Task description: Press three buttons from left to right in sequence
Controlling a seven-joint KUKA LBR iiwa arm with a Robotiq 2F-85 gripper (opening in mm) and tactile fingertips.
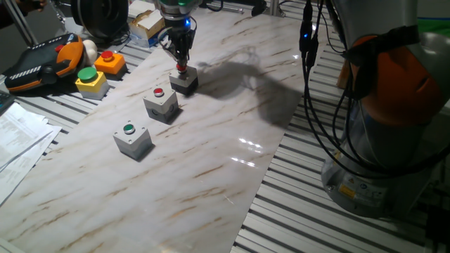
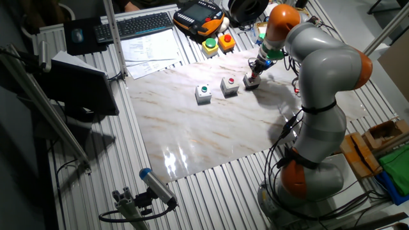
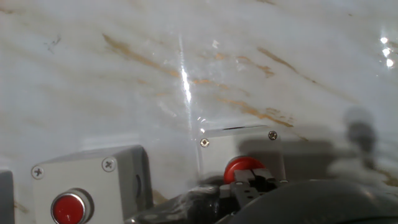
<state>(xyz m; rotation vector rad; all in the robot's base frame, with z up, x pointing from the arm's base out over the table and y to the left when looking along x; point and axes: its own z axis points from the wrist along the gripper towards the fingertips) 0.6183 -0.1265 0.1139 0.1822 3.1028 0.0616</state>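
Our end effector (image 1: 181,65) touched one red-buttoned box (image 1: 184,81); our fingers were closed. We counted three grey boxes: two red, one green (image 1: 133,140).

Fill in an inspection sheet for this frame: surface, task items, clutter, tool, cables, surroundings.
Surface: marble-look board on a slatted table, glare patches.
Task items: green-button box, middle red-button box, far red-button box, in a row.
Clutter: yellow box, orange box, papers, at the edge.
Tool: tool directly over the far red button, tips at it; fingers closed.
Cables: black bundle hanging beside the arm base.
Surroundings: keyboard, handheld controller.
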